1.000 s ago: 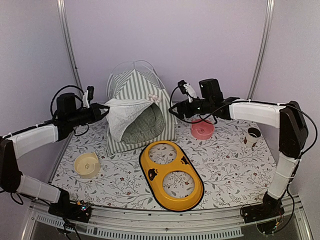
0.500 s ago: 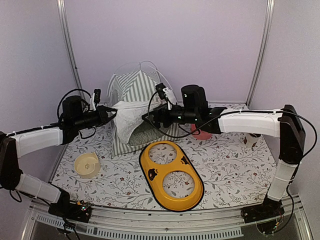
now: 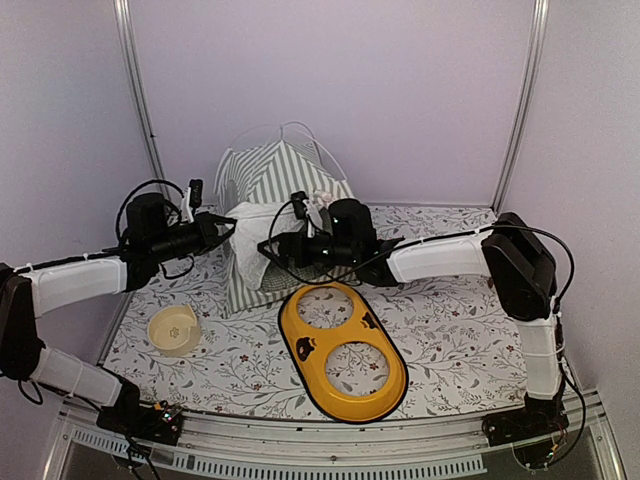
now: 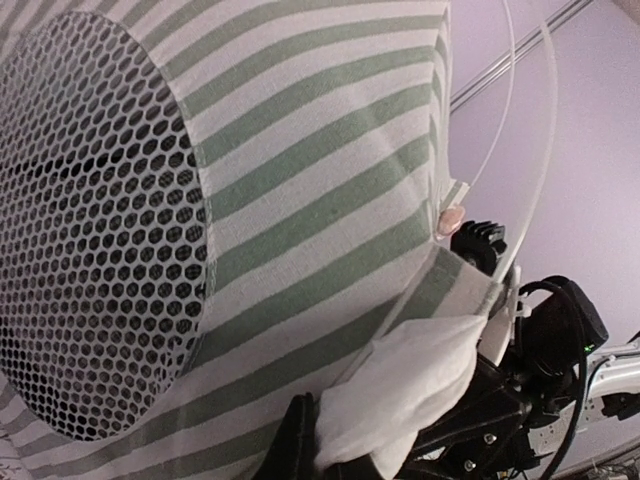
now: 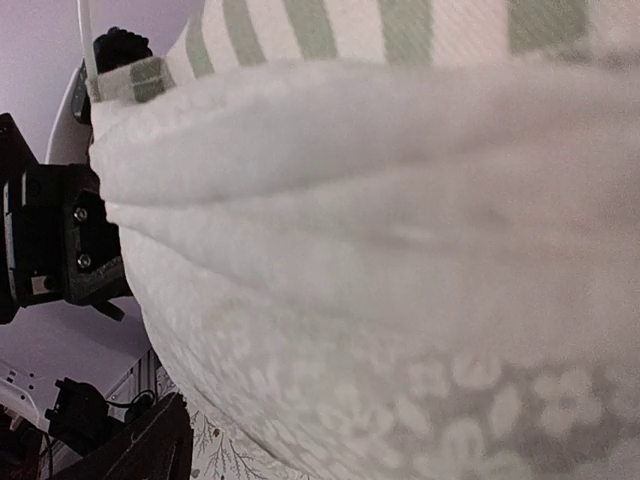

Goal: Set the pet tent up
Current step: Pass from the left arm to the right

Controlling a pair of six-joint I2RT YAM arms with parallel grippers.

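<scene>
Upper centre of top view, tent (image 3: 285, 175) stands at back of table (image 3: 450, 320). Left jaws clenched on flap (image 3: 252, 235), pulled across the door. Right jaws swung in from frame right within the last sec to tent front, by flap; wide open, not gripping it. Prob. a flap handover coming.

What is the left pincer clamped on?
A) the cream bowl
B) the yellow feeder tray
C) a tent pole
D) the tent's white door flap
D: the left pincer is shut on the white door flap of the tent, with the fabric bunched in its grip.
</scene>
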